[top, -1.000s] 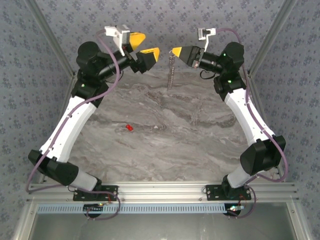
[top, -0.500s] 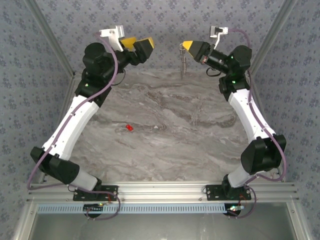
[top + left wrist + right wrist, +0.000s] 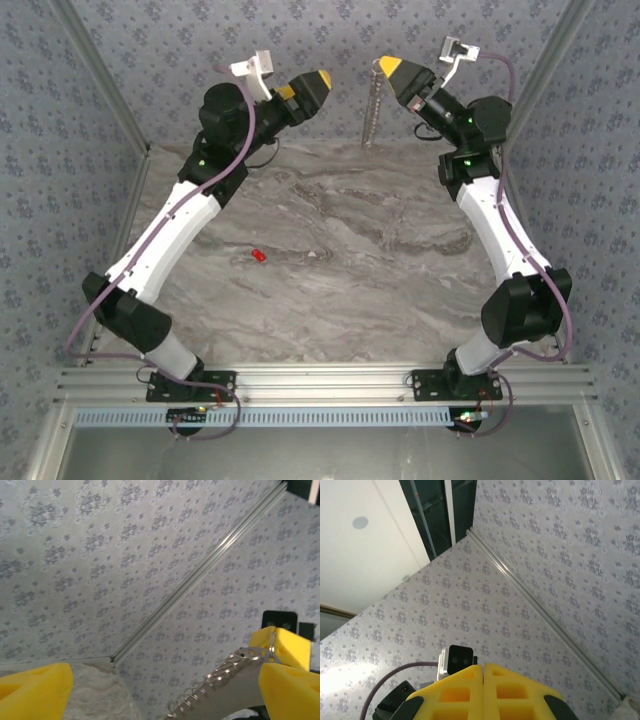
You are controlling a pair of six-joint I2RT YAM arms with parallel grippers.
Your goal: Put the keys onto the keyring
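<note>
The right gripper (image 3: 390, 67) was clamped shut on the top of the keyring (image 3: 373, 108), which hung straight down from it above the far edge of the bench (image 3: 350, 290). Near it, on its left, the left gripper (image 3: 311, 83) was spread wide, its yellow fingers (image 3: 35, 690) far apart and holding nothing. The red key (image 3: 257, 256) lay on the bench left of the middle, well apart from both grippers.

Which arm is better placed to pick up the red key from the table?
Left. The left gripper has open, empty jaws, and the red key lies on its side of the table. The right gripper is shut on the hanging keyring.
</note>
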